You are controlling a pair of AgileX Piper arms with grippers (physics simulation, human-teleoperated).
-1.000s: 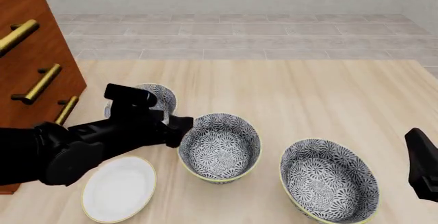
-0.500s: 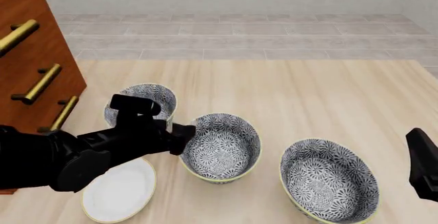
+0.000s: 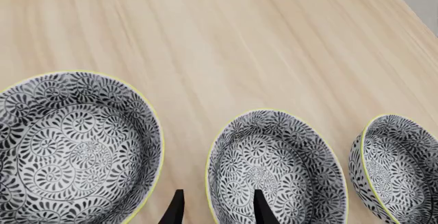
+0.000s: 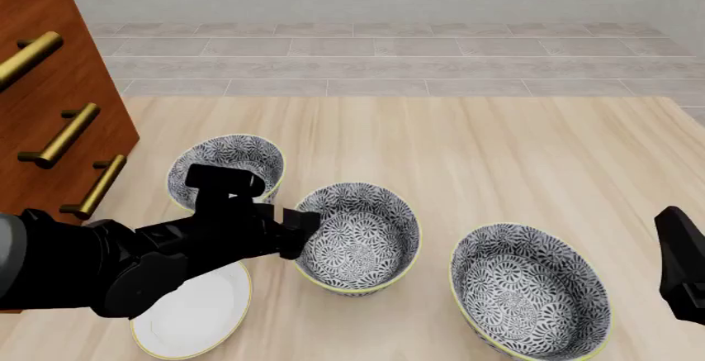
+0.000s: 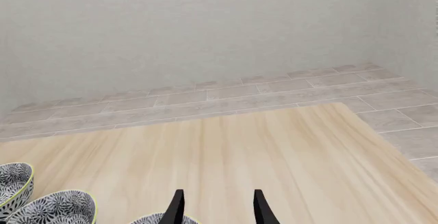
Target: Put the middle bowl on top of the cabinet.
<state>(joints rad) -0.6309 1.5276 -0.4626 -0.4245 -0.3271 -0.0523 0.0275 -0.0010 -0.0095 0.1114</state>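
**Inspector A:** Front view finding: three round deep bowls with a dark-grey-and-white floral pattern and thin yellowish rims stand in a diagonal row on the pale wooden surface [image 4: 496,146]. The middle bowl [image 4: 358,237] sits between a far-left bowl [image 4: 226,167] and a near-right bowl [image 4: 529,291]. None of them touch.

**Inspector B:** And the left arm?

**Inspector A:** The black left gripper [image 4: 300,227] is at the middle bowl's left rim. In the left wrist view its two fingers [image 3: 176,208] are spread apart, one outside the rim and one over the bowl's inside. They straddle the wall [image 3: 208,183] and nothing is clamped. I judge this stance to be chosen for a pinch on the wall, since the bowl is too wide to span.

**Inspector B:** Destination?

**Inspector A:** The tall reddish-brown wooden cabinet [image 4: 49,88] with brass bar handles stands at the far left, well above the bowls. I judge that the left arm is on the job because it is nearest to it.

**Inspector B:** Hazards?

**Inspector A:** A flat white plate [image 4: 193,311] with a yellowish rim lies near left, partly under the arm. The right gripper [image 5: 215,208] is parked at the right edge with its fingers parted and empty, clear of the work.
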